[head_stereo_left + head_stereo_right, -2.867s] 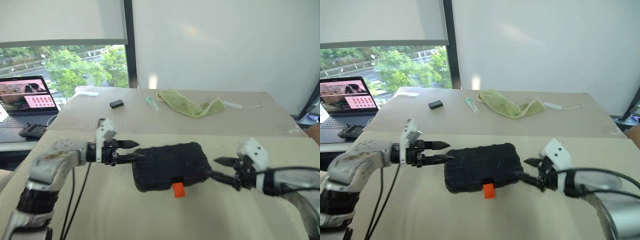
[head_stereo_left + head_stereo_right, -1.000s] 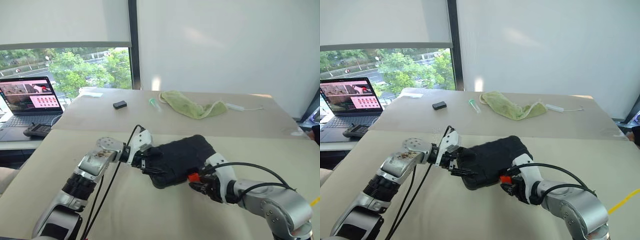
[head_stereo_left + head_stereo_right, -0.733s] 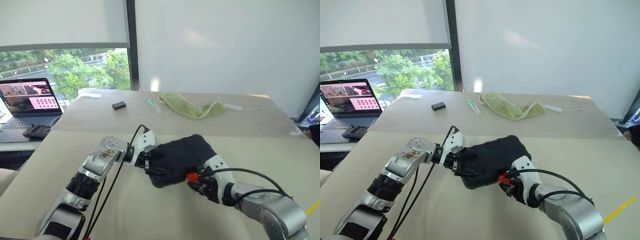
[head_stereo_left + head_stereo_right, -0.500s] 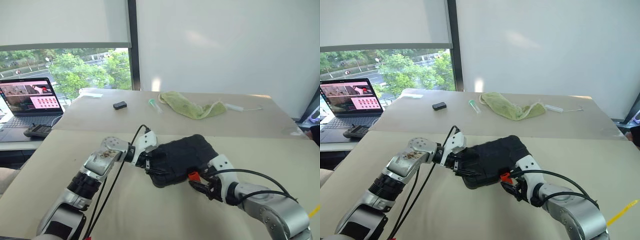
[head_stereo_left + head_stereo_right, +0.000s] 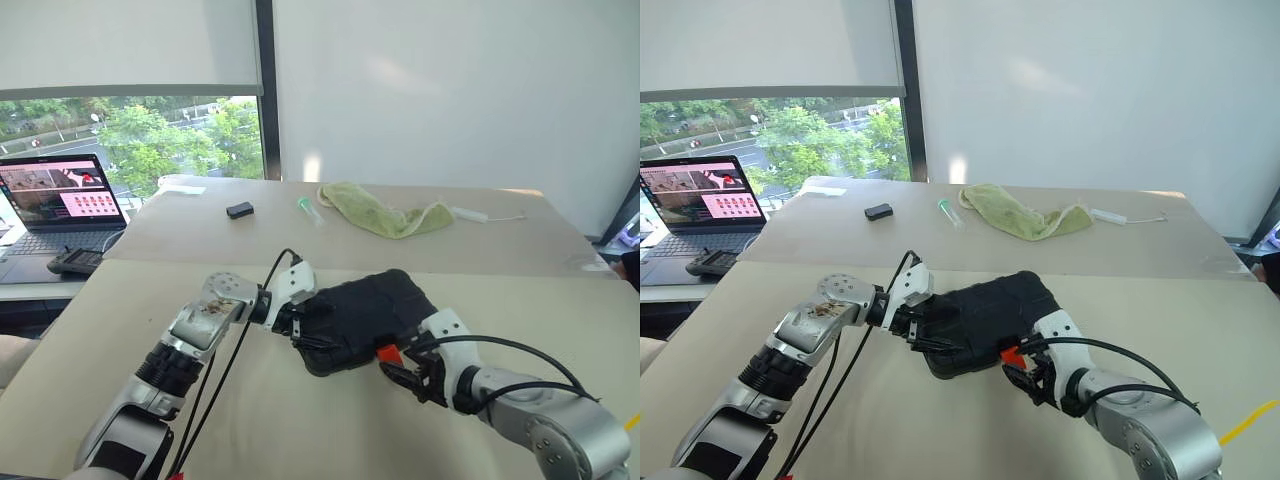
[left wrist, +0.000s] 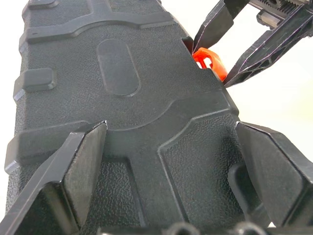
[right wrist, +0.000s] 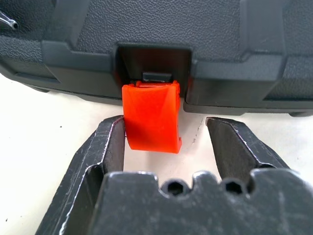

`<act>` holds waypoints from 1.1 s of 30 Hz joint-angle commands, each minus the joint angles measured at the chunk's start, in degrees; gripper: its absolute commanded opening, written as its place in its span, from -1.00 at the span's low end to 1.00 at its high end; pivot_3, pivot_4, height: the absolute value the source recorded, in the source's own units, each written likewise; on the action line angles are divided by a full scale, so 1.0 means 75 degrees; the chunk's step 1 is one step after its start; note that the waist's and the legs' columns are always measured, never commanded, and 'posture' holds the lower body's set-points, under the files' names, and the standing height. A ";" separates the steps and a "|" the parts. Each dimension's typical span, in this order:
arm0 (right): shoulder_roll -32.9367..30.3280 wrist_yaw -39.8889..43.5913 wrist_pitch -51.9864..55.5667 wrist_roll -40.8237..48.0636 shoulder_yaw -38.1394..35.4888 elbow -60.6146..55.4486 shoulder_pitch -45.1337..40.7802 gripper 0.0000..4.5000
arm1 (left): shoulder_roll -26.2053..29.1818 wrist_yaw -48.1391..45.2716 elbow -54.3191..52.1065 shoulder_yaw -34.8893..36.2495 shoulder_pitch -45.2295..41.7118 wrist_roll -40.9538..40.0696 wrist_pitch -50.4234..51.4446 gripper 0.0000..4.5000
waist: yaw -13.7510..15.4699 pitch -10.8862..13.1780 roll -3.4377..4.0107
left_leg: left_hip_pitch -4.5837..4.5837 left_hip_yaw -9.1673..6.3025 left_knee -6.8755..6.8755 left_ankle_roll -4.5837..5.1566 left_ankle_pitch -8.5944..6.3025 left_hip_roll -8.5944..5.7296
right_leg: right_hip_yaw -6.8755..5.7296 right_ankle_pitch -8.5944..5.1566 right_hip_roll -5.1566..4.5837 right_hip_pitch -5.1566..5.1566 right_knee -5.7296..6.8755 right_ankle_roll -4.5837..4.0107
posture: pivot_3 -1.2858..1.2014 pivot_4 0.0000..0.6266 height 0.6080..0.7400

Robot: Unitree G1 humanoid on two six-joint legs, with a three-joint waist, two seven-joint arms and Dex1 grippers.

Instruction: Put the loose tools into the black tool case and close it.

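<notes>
Case point(image 5: 362, 318) lies closed, lid down, at lower centre of the left eye view on the cream table point(image 5: 300, 430). It is a moulded black plastic clamshell with pebbled grain, raised ribs, an oval recess in the lid and rounded corners. Judged rigid and moderately heavy if the tools are inside; the grain should give pads fair purchase, but the rounded edges could let a shallow pinch slide off. Best holds: across the short end, or flat pressure on the lid. Latch point(image 7: 151, 116) is a small glossy orange tab, curved and thin, hanging unseated below its slot; likely the weakest part, so press it squarely and do not pry. Left gripper point(image 5: 298, 326) is spread to full width, both fingers over the lid at the case's left end, bracing rather than squeezing as far as can be seen. Right gripper point(image 7: 166, 147) is partly open with the latch between its fingers, one finger touching the tab's side, nothing clamped. Upper frame, well apart: green cloth point(image 5: 380, 212), small black box point(image 5: 238, 209), laptop point(image 5: 60, 205).
</notes>
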 commanded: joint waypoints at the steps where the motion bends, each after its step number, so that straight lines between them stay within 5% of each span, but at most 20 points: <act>1: 0.0061 -0.0100 0.0059 -0.0033 -0.0054 -0.0343 0.0051 0.36 | 0.0053 0.0011 0.0223 -0.0306 0.0185 0.0278 0.0154 1.00 | -0.0008 0.0000 0.0000 | 0.0001 0.0000 0.0000 0.0000 0.0000 0.0000 | 0.0000 0.0000 0.0000 0.0000 0.0000 0.0000 | 0.03 -0.52 1.00; 14: 0.0046 -0.0220 -0.0284 -0.0237 0.0447 -0.0303 0.0090 0.36 | 0.0062 -0.0001 0.0316 -0.0314 0.0231 0.0347 0.0025 1.00 | -0.0012 0.0000 0.0000 | 0.0001 0.0000 -0.0001 0.0000 -0.0001 0.0001 | -0.0001 -0.0001 0.0001 0.0000 -0.0001 0.0001 | 0.03 -0.52 1.00; 21: 0.0078 -0.0218 -0.0190 -0.0243 0.0410 -0.0400 0.0028 -0.46 | 0.0085 -0.0002 0.0314 -0.0290 0.0259 0.0353 -0.0006 1.00 | -0.0016 0.0000 0.0000 | 0.0001 -0.0001 -0.0002 0.0000 -0.0001 0.0002 | -0.0001 -0.0001 0.0001 0.0000 -0.0002 0.0000 | 0.03 -0.52 1.00; 33: 0.0500 -0.0186 -0.0235 -0.0155 0.0146 -0.0112 -0.0092 -0.46 | 0.0083 0.0024 0.0274 -0.0285 0.0299 0.0359 0.0013 1.00 | -0.0030 0.0000 0.0000 | 0.0002 -0.0001 -0.0003 0.0000 -0.0001 0.0006 | 0.0000 -0.0001 0.0003 -0.0001 -0.0001 0.0000 | 0.03 -0.52 1.00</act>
